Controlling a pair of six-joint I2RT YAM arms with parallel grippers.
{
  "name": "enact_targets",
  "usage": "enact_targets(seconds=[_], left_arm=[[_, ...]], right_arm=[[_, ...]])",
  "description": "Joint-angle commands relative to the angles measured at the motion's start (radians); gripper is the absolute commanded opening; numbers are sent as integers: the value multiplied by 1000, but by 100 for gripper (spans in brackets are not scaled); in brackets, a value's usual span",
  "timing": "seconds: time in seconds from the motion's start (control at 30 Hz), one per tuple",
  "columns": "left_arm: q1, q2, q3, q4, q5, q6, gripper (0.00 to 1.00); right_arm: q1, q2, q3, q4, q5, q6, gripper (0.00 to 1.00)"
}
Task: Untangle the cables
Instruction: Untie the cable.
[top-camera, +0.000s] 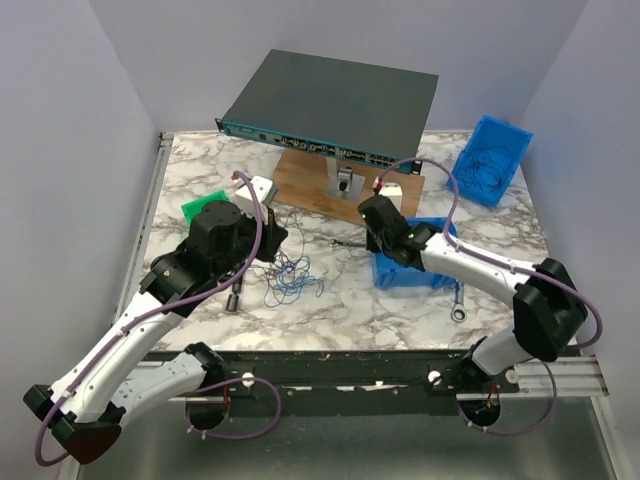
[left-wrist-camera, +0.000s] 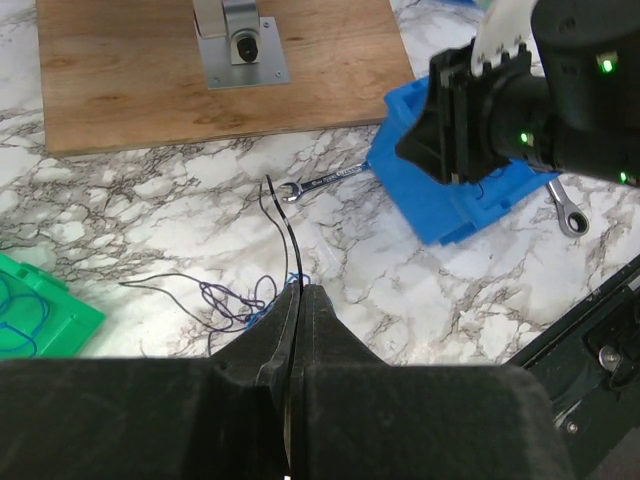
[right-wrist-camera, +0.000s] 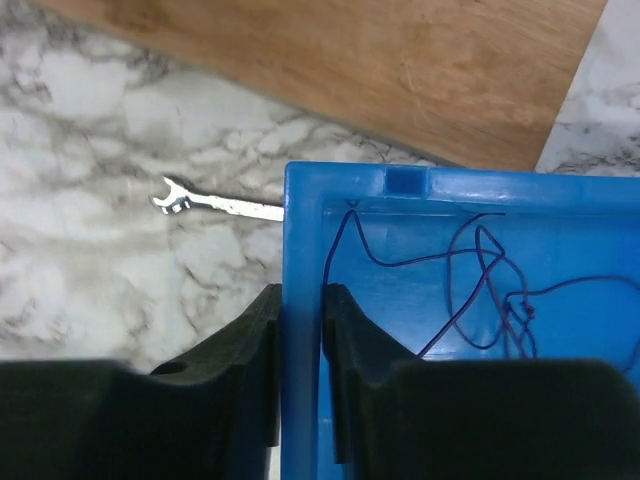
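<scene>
Right of the cables (top-camera: 290, 272) lie two wrenches (left-wrist-camera: 325, 182) (left-wrist-camera: 568, 212).

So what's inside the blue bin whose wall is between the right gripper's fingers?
Loops of thin dark wire lie on the floor of the blue bin. The right gripper, open around its wall, covers the near part, so anything there can't be seen.

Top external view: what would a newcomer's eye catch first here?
A loose tangle of thin dark blue wires lies on the white marble tabletop, one strand pinched in the shut left tool. Beside it, the right tool straddles the wall of a small blue plastic bin holding more wire. A dark grey network switch sits behind.
</scene>
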Motion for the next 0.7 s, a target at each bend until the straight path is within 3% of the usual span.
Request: enact_targets(seconds=[0.0, 0.03, 0.07, 0.13, 0.27, 0.4, 0.53, 0.67], left_arm=[[-1, -22, 29, -12, 12, 30, 0], [-1, -22, 29, -10, 14, 37, 0], [-1, -24, 29, -13, 45, 43, 0], [-1, -22, 30, -15, 72, 56, 0], [-1, -15, 33, -24, 106, 68, 0], [-1, -23, 37, -25, 115, 75, 0], [-1, -38, 57, -25, 115, 81, 0], [-1, -42, 100, -34, 122, 76, 0]], right_arm=[[-54, 53, 93, 16, -95, 13, 42], [-55, 43, 101, 17, -117, 1, 65], [-54, 27, 100, 22, -141, -15, 76], [-54, -22, 85, 35, -195, -64, 84], [-53, -135, 42, 41, -344, -161, 86], [-29, -238, -16, 130, -667, -190, 86], [115, -235, -24, 217, -643, -194, 86], [160, -165, -66, 341, -639, -155, 86]])
